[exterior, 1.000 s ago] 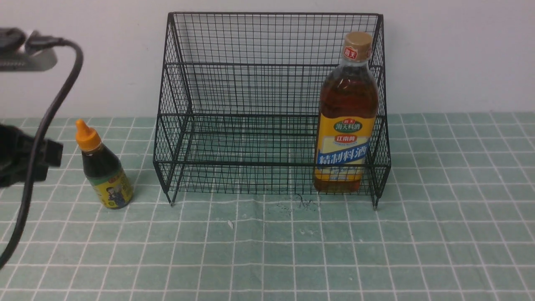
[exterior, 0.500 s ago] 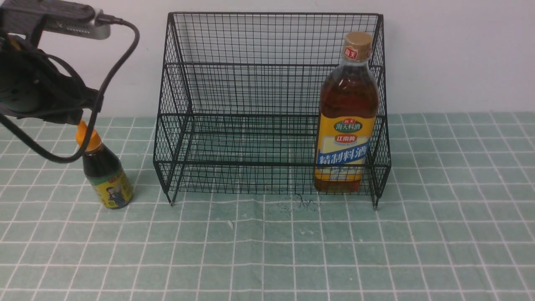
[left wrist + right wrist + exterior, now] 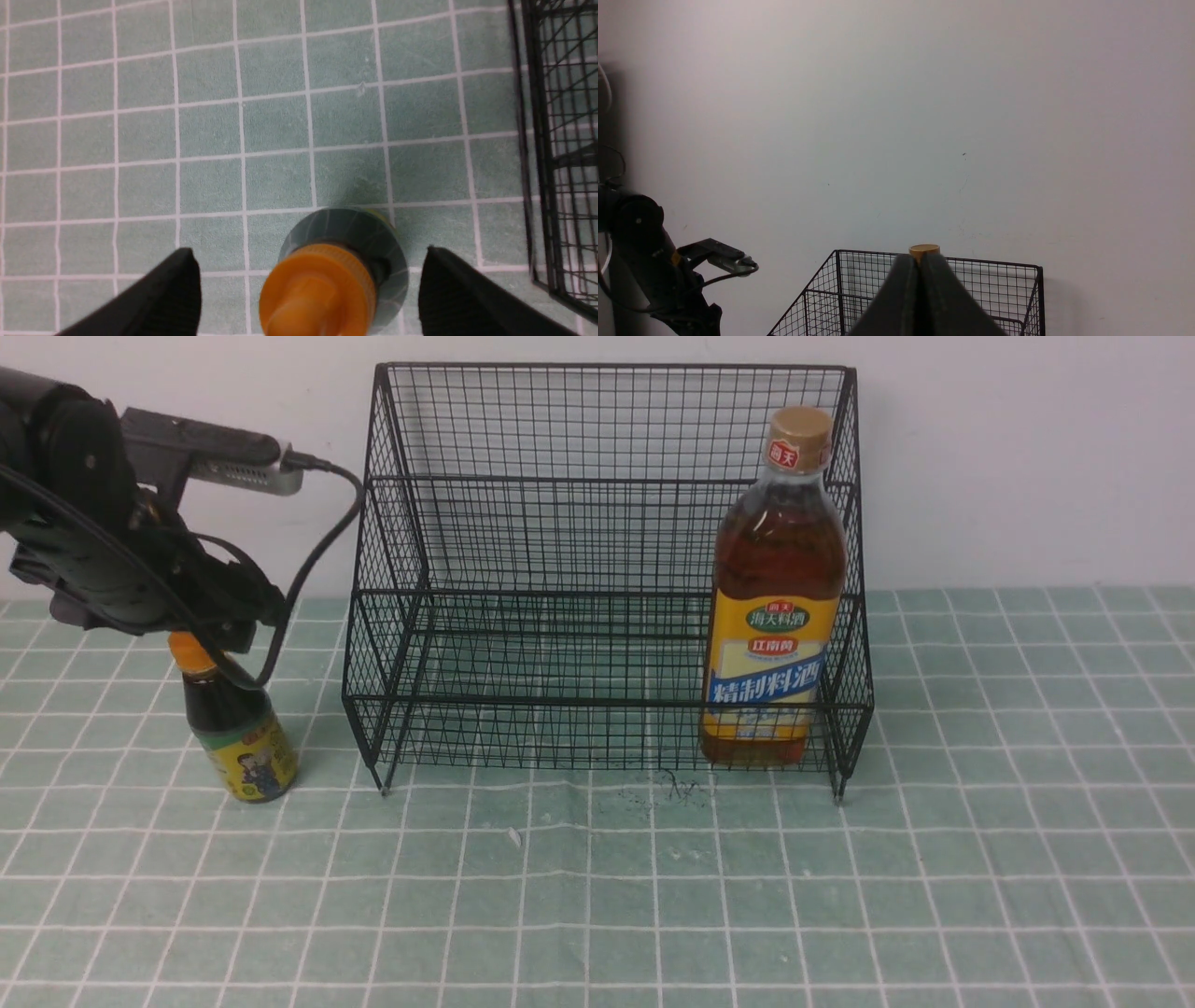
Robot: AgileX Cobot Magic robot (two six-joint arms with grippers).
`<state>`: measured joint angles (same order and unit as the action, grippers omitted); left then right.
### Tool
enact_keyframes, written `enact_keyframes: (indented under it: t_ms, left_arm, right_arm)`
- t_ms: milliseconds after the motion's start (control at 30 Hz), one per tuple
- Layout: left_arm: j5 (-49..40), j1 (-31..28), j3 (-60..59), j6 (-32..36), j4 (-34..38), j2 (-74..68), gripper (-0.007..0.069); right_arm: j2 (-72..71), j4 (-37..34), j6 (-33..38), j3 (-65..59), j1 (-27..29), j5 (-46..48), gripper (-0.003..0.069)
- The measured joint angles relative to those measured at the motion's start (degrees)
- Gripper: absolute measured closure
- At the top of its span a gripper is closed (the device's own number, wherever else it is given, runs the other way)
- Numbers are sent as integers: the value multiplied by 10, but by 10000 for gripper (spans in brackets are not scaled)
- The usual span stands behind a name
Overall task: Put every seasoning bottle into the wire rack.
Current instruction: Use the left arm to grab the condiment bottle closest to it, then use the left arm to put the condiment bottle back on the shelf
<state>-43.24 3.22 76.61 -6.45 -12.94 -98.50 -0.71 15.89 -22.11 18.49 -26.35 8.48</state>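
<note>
While open astride one orange cap, left claw; right claw closed; two bottles; one rack.

Black metal wire-mesh rack, glossy clear bottle, smooth orange plastic cap, matt checked cloth

Checked cloth: rack, squeeze bottle

Rack is open from above. Tall bottle fills its right end; left and middle are free. Small bottle stands just left of the rack's side wall. Left gripper is spread around the cap, gaps on both sides.
</note>
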Motion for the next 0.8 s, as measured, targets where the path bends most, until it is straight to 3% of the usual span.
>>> enact_keyframes:
  t_ms: [167,300,333,533,600,800]
  left_arm:
    - [1,0,0,-4,-2,-15,97]
    - [-1,0,0,-6,-1,-23,306]
    - [-1,0,1,-8,5,-22,323]
    - [-50,1,16,-9,-9,-19,331]
    - [-110,1,36,-9,-14,-4,334]
    - [-181,12,91,-6,17,90,334]
  right_arm:
    - [0,0,0,0,0,0,673]
    - [0,0,0,0,0,0,673]
    - [0,0,0,0,0,0,673]
    - [0,0,0,0,0,0,673]
    - [0,0,0,0,0,0,673]
    - [0,0,0,0,0,0,673]
